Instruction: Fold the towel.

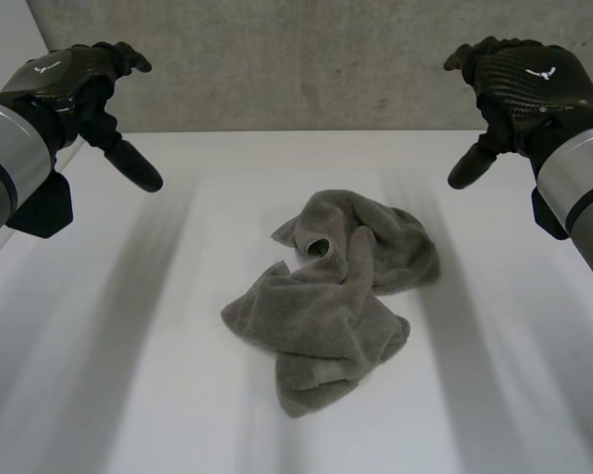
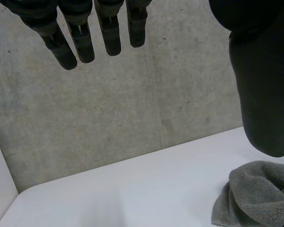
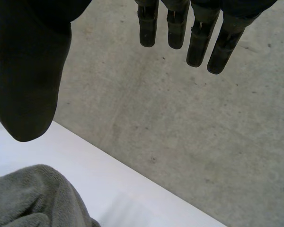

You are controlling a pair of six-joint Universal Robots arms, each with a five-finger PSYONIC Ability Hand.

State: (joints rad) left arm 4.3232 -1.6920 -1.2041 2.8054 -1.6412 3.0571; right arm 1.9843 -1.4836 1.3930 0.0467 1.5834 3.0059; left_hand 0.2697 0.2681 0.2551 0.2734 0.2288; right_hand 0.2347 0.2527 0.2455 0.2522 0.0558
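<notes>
Two black hands hover empty in the head view, left hand (image 1: 74,84) and right hand (image 1: 519,84) flanking a crumpled grey terry towel (image 1: 336,296) on the white table (image 1: 99,375). Left wrist view: fingers (image 2: 110,35) straight, nothing held. Right wrist view: likewise. Pinching bunched layers, not a corner, would likely worsen the tangle.

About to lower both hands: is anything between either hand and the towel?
Nothing visible. The crumpled towel lies alone on the white table. Only bare surface separates it from the left hand and the right hand, both with fingers open and holding nothing.
</notes>
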